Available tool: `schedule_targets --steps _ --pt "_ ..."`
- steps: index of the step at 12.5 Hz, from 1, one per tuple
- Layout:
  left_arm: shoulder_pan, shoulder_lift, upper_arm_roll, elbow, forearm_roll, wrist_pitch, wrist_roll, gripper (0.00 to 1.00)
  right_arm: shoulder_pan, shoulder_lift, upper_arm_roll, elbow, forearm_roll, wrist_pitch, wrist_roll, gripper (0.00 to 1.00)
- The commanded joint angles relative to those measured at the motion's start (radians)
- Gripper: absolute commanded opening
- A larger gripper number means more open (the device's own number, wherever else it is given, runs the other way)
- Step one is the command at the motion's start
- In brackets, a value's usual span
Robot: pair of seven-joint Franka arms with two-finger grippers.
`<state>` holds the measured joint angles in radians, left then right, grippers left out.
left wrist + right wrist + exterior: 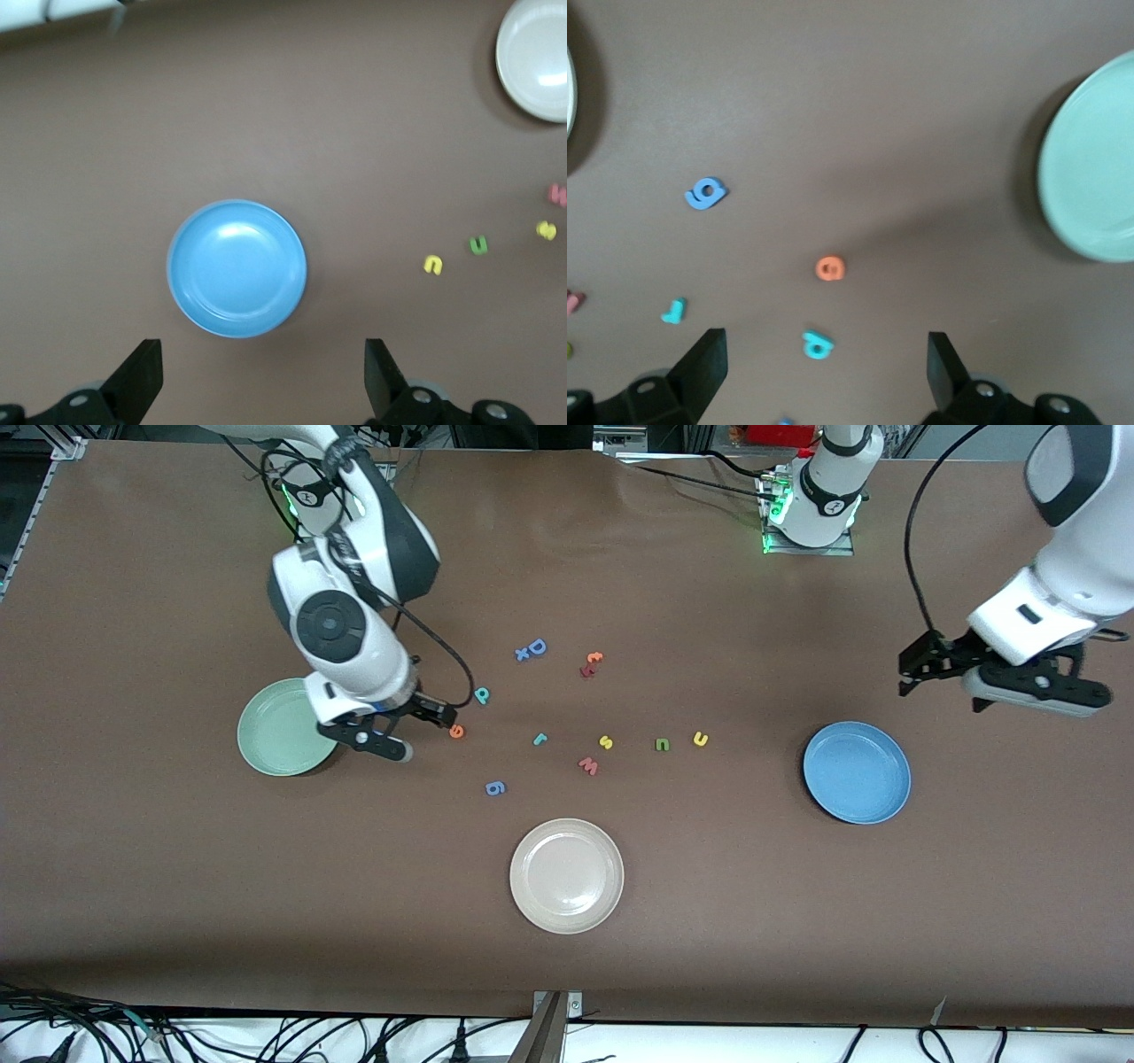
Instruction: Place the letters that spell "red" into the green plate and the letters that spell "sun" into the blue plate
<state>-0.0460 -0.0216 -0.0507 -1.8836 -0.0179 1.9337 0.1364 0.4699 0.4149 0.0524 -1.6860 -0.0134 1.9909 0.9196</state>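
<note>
1. So basically nothing's sorted yet. The round pale mint-green shallow plate [282, 728] sits at the right arm's end of the brown tabletop [177, 886] and it's empty. Same story for the round medium-blue shallow plate [857, 771] toward the left arm's end.

2. The "red" letters are all lying loose on the tabletop: the tiny orange "e" [456, 732] is closest to the green plate, the tiny teal "d" [481, 695] (looks like a p from here) is just beside it and a bit farther from the front camera, and the tiny teal "r" [539, 739] is more toward the middle.

3. The "sun" letters sit roughly in a row between the middle and the blue plate: tiny yellow "s" [606, 741], tiny dark green "n" [662, 744], tiny yellow "u" [700, 739].

4. The right hand [416, 731] is well up in the air between the green plate and the orange "e", jaws spread wide, holding nothing. My guess is it's lining up for the "e" first.

5. The left hand [943, 682] is up in the air by the blue plate, also wide open and empty. Looks like it's on the move.

6. So all six letters are left to move. Don't grab the decoys: blue "g"-looking thing [495, 787], pink "w" [588, 765], big blue capital "D" [536, 646]. The cream-white round plate [566, 875] isn't part of this.
</note>
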Motion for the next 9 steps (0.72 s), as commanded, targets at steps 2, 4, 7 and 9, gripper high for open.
schedule_targets --steps 2,4,7,9 --pt "-0.05 0.098 -0.026 -0.037 0.01 0.066 -0.1 1.0 0.064 0.126 -0.008 0.09 0.007 0.081 0.099 1.0" --pt "-0.112 0.187 -0.026 -0.038 0.012 0.119 -0.103 1.0 0.067 0.185 -0.008 0.129 0.001 0.083 0.067 1.0" --pt "-0.152 0.253 -0.026 -0.038 0.01 0.152 -0.106 1.0 0.111 0.281 -0.008 0.167 0.004 0.167 0.189 0.99" --pt "-0.187 0.343 -0.026 -0.038 0.01 0.244 -0.106 1.0 0.136 0.324 -0.009 0.167 0.003 0.28 0.335 0.99"
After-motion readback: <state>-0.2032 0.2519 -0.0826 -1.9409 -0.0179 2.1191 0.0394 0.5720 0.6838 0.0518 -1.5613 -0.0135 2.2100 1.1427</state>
